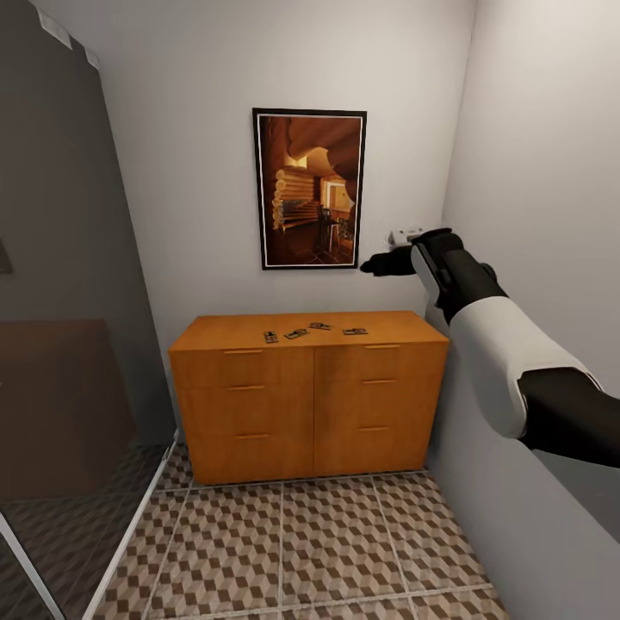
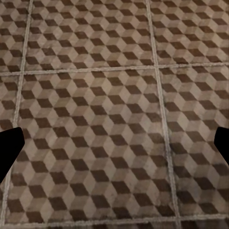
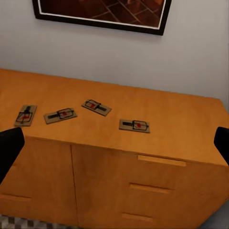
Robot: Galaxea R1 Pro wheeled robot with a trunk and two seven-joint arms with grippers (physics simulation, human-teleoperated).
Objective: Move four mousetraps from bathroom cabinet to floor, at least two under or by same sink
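Facing the cabinet (image 1: 310, 387), I see four mousetraps (image 3: 134, 125) on top; my right gripper (image 1: 383, 263) hangs above, fingers spread apart.

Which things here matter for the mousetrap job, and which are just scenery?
Job:
- four mousetraps
- cabinet they lie on
- bathroom floor
- right gripper, raised above the cabinet

Scenery:
- framed picture
- glass panel
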